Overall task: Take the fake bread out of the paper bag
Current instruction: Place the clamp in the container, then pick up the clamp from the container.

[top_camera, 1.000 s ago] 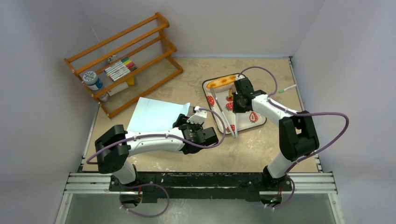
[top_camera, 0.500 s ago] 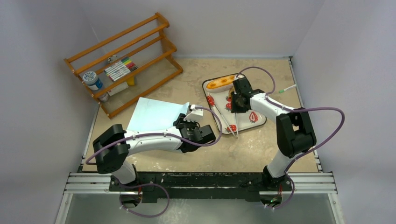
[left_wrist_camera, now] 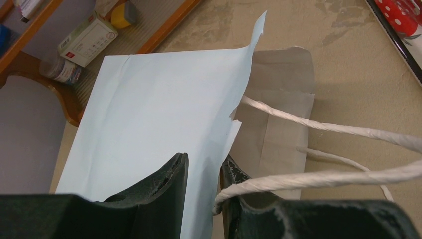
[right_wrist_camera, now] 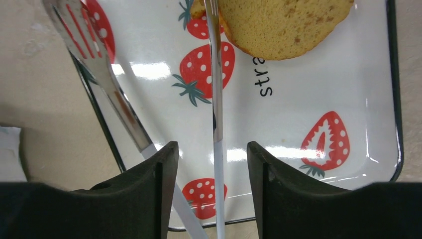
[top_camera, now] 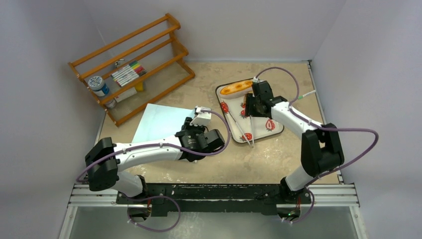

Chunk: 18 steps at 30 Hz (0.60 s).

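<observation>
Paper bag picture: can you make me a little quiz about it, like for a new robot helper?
1. True or false: the paper bag stands upright.
2. What does the left claw pinch? A the bag's edge, B a spoon, C a cup.
3. Fill in: the bread slice lies on the strawberry ____.
Key: 1 false, it lies flat. 2 A. 3 tray.

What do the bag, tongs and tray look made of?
Paper bag: matte pale-blue paper, creased, with a torn edge. Tongs: polished metal, mirror-like sheen. Tray: glossy white, glare patches, dark rim; enamelled metal or plastic, can't tell.
</observation>
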Available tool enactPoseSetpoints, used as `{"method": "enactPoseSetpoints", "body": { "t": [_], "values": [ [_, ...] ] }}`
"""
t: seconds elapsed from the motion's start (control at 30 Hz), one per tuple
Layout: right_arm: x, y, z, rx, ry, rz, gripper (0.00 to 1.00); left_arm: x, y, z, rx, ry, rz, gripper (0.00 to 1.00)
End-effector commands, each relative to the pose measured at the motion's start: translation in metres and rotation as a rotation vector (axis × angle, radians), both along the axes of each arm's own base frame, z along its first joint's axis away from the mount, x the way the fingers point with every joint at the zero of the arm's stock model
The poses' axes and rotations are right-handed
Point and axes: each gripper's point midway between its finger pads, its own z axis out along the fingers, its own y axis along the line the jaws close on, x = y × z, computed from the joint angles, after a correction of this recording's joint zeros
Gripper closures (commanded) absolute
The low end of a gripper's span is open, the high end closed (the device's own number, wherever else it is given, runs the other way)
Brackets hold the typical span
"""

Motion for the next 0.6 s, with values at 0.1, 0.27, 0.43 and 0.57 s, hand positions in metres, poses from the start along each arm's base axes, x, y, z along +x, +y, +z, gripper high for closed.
{"method": "enactPoseSetpoints", "body": {
  "t": [0.1, 0.27, 0.43, 0.57],
  "values": [
    [0.005, 0.003, 0.025, 0.052, -0.117, -0.022, 0.42, 0.005, 0.006, 0.035, -0.053, -0.078, 0.012, 0.71],
    [-0.006, 0.011, 0.022, 0.082, -0.116, 0.005, 0.31, 0.005, 0.005, 0.043, -0.081, -0.082, 0.0, 0.72],
    [-0.015, 0.021, 0.016, 0.077, -0.096, 0.045, 0.29, 0.005, 0.002, 0.047, -0.103, -0.077, -0.015, 0.73],
    [-0.023, 0.037, 0.016, 0.066, -0.098, 0.077, 0.23, 0.004, 0.002, 0.051, -0.105, -0.077, -0.019, 0.74]
  ]
}}
